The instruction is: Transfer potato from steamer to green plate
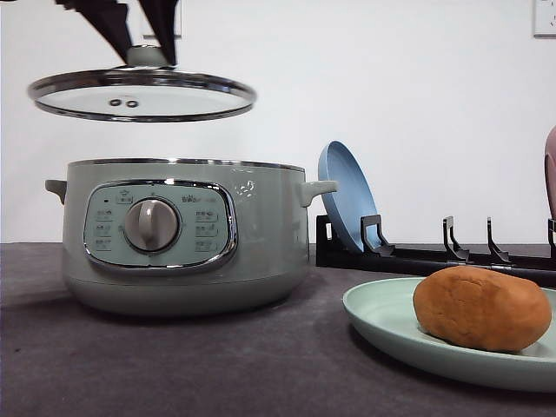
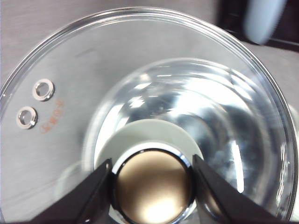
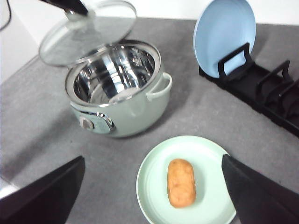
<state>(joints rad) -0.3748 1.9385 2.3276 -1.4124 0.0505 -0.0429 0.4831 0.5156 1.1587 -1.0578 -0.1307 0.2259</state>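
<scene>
The orange-brown potato (image 1: 480, 307) (image 3: 181, 183) lies on the green plate (image 1: 382, 314) (image 3: 152, 186) at the front right of the table. To its left the sage-green steamer (image 1: 174, 234) (image 3: 121, 109) stands uncovered, and its steel bowl looks empty in the right wrist view. My left gripper (image 1: 144, 39) (image 2: 153, 186) is shut on the knob of the glass lid (image 1: 142, 95) (image 2: 93, 84) (image 3: 88, 32), holding it level well above the pot. High over the plate and potato, my right gripper (image 3: 153, 161) hangs open with nothing between its fingers.
A blue plate (image 1: 346, 195) (image 3: 224, 35) leans upright in a black dish rack (image 1: 434, 256) (image 3: 266, 93) behind the green plate, right of the steamer. Grey tabletop lies bare in front of the pot.
</scene>
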